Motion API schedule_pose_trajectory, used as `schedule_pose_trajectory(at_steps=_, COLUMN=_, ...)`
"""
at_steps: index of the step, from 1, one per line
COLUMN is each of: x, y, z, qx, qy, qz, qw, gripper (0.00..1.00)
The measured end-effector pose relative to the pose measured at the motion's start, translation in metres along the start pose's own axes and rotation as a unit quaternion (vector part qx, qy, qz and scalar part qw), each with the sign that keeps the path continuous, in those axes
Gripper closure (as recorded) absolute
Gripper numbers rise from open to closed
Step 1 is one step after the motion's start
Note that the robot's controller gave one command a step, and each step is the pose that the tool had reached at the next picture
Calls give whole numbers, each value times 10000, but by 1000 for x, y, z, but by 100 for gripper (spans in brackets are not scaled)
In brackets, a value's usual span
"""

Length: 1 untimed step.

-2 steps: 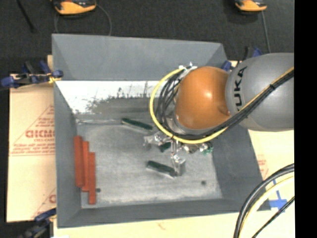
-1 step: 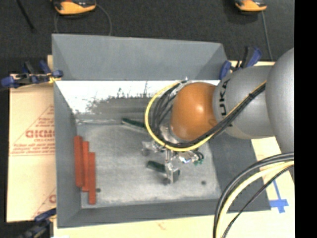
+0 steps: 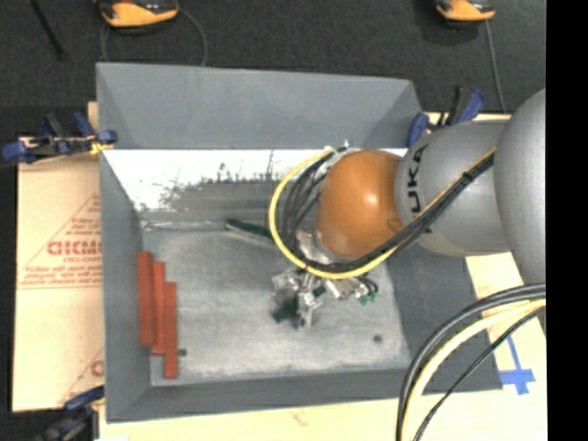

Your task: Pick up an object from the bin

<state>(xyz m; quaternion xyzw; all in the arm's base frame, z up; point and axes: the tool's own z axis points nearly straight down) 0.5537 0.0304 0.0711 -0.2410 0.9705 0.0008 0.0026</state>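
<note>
Grey bin (image 3: 119, 274) first: slopes down on all sides to a flat metal floor, mostly bare. Next, the arm (image 3: 478, 191): comes in from far right of the red sticks and ends in a round orange cover (image 3: 354, 200) looped with yellow and black cables. Then the red sticks (image 3: 156, 315) themselves: lie flat, side by side and touching, along the floor's left edge.

Well to the right of the red sticks, under the cover: gripper (image 3: 308, 297), low over the floor. Open or closed, cannot tell; mostly hidden by wrist and cables. Up and to the right of the red sticks, near the back slope: thin dark strip (image 3: 243, 228), lying flat. Right at the gripper's tip, on the side toward the red sticks: small dark green piece (image 3: 285, 313), the likely pick; cannot tell whether gripped or merely touched. Farthest right of the red sticks: tiny dark speck (image 3: 377, 340).

Judging by looks: light, hard, probably plastic. Unlikely to crush, but apt to skid on the smooth metal or twist out of a shallow pinch. Best taken squarely across its narrow middle.
</note>
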Motion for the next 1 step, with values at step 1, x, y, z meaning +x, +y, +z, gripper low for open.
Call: schedule_pose_trajectory(at_steps=1, x=-4, y=-11, z=-188, qx=32, qy=-29, qz=-233, qw=9997, gripper=100)
